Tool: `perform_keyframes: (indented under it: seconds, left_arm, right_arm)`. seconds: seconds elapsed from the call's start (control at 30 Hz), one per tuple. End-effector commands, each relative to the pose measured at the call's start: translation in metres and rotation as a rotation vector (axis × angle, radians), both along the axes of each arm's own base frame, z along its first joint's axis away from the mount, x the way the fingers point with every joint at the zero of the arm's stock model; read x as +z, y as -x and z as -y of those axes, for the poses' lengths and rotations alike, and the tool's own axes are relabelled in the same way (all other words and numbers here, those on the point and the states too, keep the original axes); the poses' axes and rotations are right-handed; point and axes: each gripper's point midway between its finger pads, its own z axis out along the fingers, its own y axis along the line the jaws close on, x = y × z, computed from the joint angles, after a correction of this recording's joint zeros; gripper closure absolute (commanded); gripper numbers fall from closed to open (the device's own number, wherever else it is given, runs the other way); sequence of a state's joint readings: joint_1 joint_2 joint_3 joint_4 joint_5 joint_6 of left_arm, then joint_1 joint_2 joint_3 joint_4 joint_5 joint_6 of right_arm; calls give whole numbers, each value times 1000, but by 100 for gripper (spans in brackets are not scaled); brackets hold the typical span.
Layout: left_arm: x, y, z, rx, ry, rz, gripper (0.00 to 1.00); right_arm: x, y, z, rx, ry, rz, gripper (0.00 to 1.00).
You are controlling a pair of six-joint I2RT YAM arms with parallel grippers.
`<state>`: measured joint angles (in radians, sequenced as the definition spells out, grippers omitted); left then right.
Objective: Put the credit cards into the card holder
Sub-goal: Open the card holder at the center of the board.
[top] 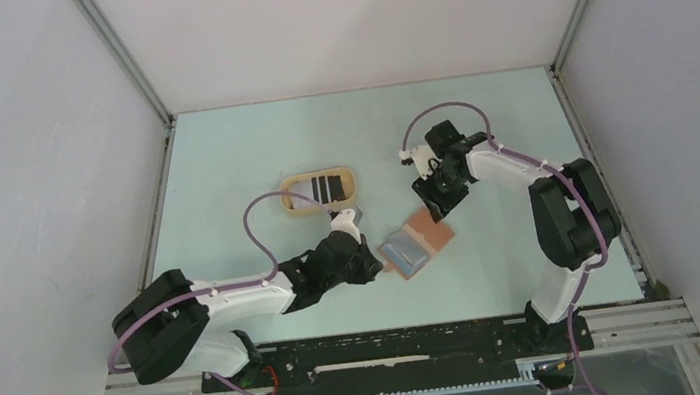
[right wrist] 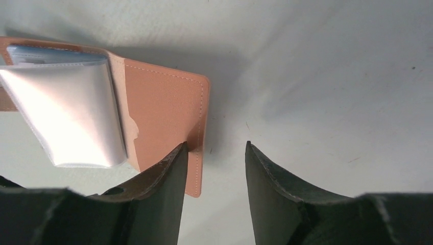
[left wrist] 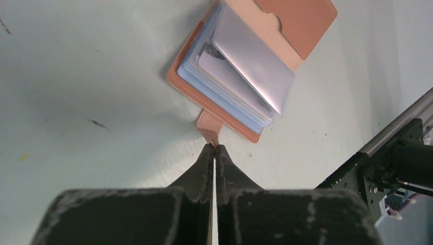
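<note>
The card holder (top: 419, 242) lies open on the table, brown leather with light blue pockets (left wrist: 224, 89). A shiny clear sleeve (left wrist: 255, 61) stands up from it, with a pale card (left wrist: 217, 65) tucked beneath. My left gripper (left wrist: 214, 146) is shut on the holder's little snap tab (left wrist: 208, 124) at its near edge. My right gripper (right wrist: 216, 145) is open at the far side, its left fingertip (right wrist: 178, 153) resting on the edge of the brown flap (right wrist: 163, 107), the other fingertip over bare table. Dark credit cards (top: 325, 187) lie in the tray.
An oval beige tray (top: 289, 205) sits behind and to the left of the card holder. Metal frame rails (left wrist: 398, 127) run along the table's near edge, and grey walls close in the sides.
</note>
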<state>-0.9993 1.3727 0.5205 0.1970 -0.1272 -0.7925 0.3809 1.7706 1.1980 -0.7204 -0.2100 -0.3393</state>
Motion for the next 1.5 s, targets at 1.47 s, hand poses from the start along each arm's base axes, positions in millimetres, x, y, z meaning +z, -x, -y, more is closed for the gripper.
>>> perform_keyframes:
  seconds: [1.47]
  left_arm:
    - [74,3,19,-120,208,175,100]
  right_arm:
    - [15,65,-92,340,-170,5,23]
